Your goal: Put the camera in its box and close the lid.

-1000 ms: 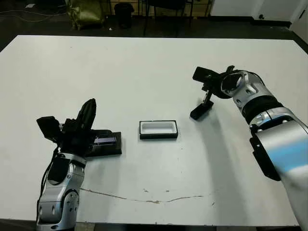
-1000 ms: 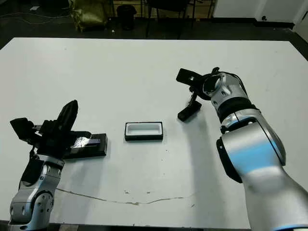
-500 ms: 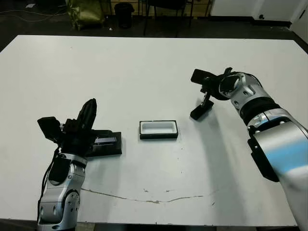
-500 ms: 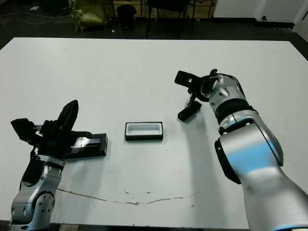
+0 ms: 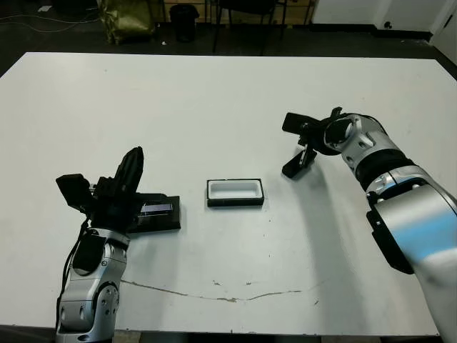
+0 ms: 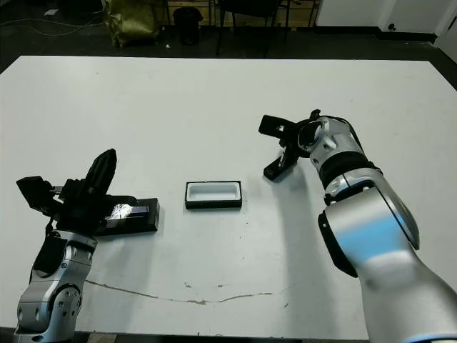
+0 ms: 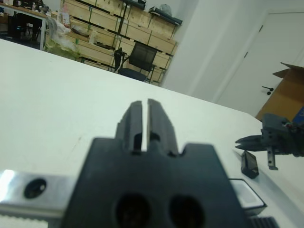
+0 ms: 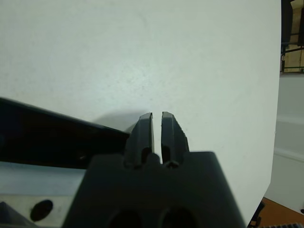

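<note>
The camera (image 5: 298, 164), a slim black bar, lies slanted on the white table to the right of the box (image 5: 235, 190), a small black-walled tray with a white inside. My right gripper (image 5: 306, 151) hangs just above the camera's far end, shut and holding nothing. In the right wrist view the camera (image 8: 57, 137) runs beside the closed fingers (image 8: 147, 130), not between them. The lid (image 5: 156, 213), a flat black slab with a pale strip, lies left of the box. My left gripper (image 5: 131, 166) is raised above the lid's left end, shut and empty.
A thin brown line (image 5: 228, 296) runs across the table near its front edge. Beyond the far edge are a dark floor, a chair and a yellow bag (image 5: 128, 18). Bare table lies between box and camera.
My right gripper has sunk a little and come closer to the camera's far end. The camera, box, lid and left arm have not moved.
</note>
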Controlling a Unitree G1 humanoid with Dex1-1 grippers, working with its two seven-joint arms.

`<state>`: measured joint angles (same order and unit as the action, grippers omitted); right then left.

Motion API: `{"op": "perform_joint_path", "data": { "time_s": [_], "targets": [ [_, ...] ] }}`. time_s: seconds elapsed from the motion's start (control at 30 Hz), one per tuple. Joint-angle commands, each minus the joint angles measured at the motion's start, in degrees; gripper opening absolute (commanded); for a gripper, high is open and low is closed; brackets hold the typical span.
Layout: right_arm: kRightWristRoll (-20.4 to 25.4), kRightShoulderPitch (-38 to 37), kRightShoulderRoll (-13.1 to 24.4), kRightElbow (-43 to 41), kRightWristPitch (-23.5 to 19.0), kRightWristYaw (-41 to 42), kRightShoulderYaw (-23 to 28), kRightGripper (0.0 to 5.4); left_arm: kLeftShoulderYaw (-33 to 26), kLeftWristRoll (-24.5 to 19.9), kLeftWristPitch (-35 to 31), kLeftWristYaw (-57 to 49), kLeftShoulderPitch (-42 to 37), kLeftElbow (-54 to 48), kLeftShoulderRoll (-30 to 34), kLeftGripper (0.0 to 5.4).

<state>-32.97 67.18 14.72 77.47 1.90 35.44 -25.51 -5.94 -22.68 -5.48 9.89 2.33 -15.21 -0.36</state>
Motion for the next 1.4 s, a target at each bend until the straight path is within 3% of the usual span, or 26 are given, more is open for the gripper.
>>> {"op": "perform_joint_path", "data": {
  "time_s": [0.03,1.07,1.4],
  "targets": [
    [0.1,-1.6,-0.3,0.8,-0.7,1.2,0.1,0.0,0.0,0.3,-0.4,-0.3,0.8,1.0,-0.1,0.01],
    [-2.8,-2.2,3.9,0.2,3.2,5.2,-2.7,0.0,0.4,1.2,-1.0,-1.6,0.9,0.1,-0.1,0.01],
    [0.8,-3.7,4.4,0.0,2.0,8.5,0.4,0.0,0.5,0.5,0.2,-0.3,0.4,1.3,0.0,0.01]
  ]
}}
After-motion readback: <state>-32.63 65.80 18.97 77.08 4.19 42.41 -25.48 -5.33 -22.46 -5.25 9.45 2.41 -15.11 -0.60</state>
